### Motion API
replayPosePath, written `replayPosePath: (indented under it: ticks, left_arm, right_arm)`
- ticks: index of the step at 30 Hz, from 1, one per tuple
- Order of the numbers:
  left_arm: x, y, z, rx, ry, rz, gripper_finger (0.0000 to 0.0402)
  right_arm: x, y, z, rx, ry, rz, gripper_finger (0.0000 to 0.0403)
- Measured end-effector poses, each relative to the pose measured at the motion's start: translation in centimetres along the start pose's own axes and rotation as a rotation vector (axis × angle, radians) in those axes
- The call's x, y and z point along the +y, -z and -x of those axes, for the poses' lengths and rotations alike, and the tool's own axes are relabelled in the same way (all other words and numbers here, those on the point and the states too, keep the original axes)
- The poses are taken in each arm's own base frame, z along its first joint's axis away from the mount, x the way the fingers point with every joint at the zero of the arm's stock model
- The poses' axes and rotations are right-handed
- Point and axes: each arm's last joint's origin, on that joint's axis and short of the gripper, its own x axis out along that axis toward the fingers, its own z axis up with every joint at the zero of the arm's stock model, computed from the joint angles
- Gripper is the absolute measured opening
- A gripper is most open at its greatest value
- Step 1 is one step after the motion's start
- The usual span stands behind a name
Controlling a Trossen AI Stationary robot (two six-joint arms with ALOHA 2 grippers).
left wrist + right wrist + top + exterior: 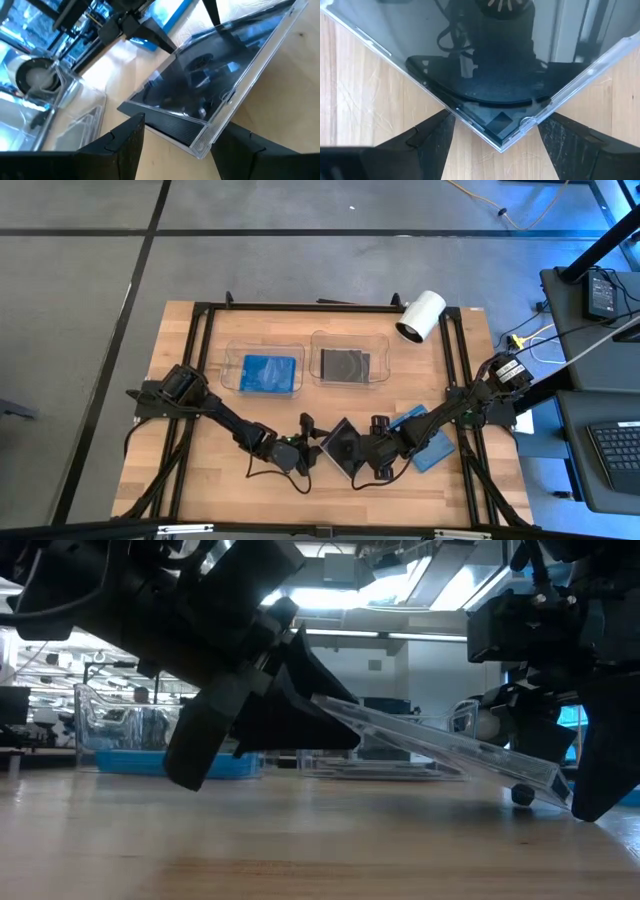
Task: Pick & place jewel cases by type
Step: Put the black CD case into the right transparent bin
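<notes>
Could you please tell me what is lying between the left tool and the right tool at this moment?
A dark jewel case, tilted off the table, spans the gap between the left tool and the right tool; the high and low views show it.

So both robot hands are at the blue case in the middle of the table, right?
Not quite: the case between the left hand and right hand is dark grey, not blue, as the high view shows. Both hands are at it, near the table's front middle.

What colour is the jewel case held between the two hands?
Dark grey jewel case with a clear cover; right wrist view.
</notes>
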Motion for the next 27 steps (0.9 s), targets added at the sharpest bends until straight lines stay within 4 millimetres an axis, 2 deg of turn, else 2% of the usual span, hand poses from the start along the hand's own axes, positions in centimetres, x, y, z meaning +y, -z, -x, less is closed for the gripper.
replayPosePath:
  ticks: [10, 19, 27]
  left_arm:
    - [-0.09, -0.09, 0.02, -0.018, 0.029, -0.105, 0.0195]
    - [-0.39, -0.21, 0.25, -0.036, 0.054, -0.191, 0.0147]
    - [-0.83, -0.37, 0.71, -0.034, 0.039, -0.2, 0.0104]
  right_arm:
    - [0.02, 0.01, -0.01, 0.002, -0.003, 0.026, 0.0284]
    - [0.01, 0.03, 0.0, 0.003, -0.002, 0.026, 0.0284]
    - [0.01, 0.04, 0.0, 0.004, -0.002, 0.051, 0.0284]
